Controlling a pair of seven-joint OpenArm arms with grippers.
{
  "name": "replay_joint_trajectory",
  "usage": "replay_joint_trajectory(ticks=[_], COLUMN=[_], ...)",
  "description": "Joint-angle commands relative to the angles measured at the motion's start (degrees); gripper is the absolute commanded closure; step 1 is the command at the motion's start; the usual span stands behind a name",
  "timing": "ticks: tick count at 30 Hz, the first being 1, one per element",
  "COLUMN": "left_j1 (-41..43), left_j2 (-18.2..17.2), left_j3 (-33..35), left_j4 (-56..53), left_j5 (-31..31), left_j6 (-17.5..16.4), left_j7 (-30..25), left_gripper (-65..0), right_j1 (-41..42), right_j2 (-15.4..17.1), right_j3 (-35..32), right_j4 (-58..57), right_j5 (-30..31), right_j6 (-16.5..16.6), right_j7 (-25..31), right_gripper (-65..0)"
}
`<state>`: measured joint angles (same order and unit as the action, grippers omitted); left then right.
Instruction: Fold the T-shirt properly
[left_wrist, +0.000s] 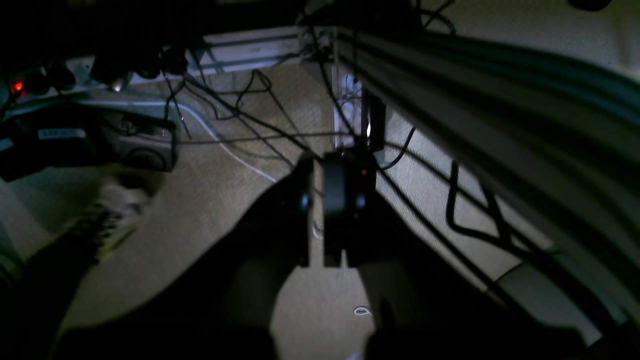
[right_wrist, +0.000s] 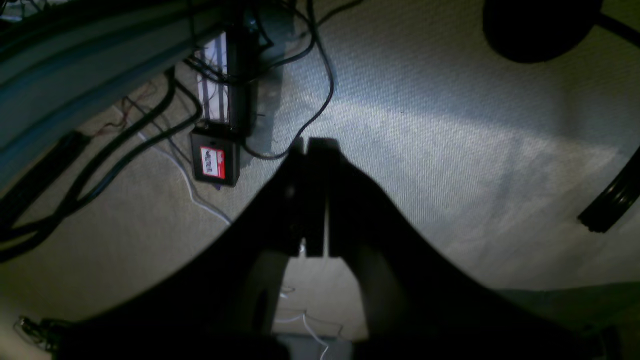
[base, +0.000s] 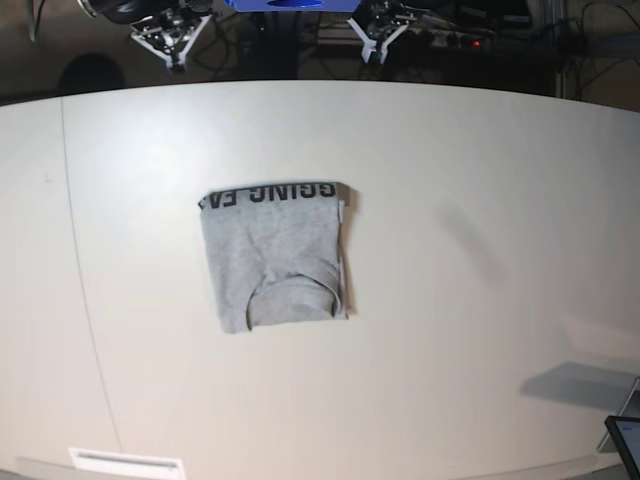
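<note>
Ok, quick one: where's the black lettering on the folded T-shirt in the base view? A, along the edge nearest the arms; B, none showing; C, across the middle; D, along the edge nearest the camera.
A: the black lettering runs along the far edge of the T-shirt, the side toward the arms at the top of the view.

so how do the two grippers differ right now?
The left gripper shows a thin slit between its fingers; the right gripper has its fingers pressed together. The left gripper looks down on tangled cables; the right gripper looks mostly on bare carpet. Shared: both shut, holding nothing, parked off the table, away from the folded T-shirt.
</note>
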<state>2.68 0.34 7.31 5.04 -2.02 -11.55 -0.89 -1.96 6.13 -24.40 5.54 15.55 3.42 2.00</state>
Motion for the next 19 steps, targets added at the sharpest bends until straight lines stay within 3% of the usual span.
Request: replay_joint_trajectory(ticks=[1,3,19], left_j1=[0.2,0.2,0.2], left_j2=[0.0,0.0,0.1], left_j3=[0.2,0.2,-0.3], left_j4=[0.1,0.1,0.4], left_j5=[-0.1,-0.1,-0.6], left_j6=[-0.2,-0.2,-0.1], left_j7=[-0.1,-0.1,-0.1], left_gripper=[-2.9,0.0,0.0], right_j1=[-0.2,-0.2,0.1], right_j2=[0.3,0.3,0.4], right_j3=[0.2,0.2,0.1], right_j4=[-0.1,-0.1,-0.1], right_j5=[0.2,0.3,0.2], right_j6=[-0.1,-0.1,-0.1], right_j7=[0.0,0.0,0.0], right_gripper=[-0.1,-0.1,-0.1])
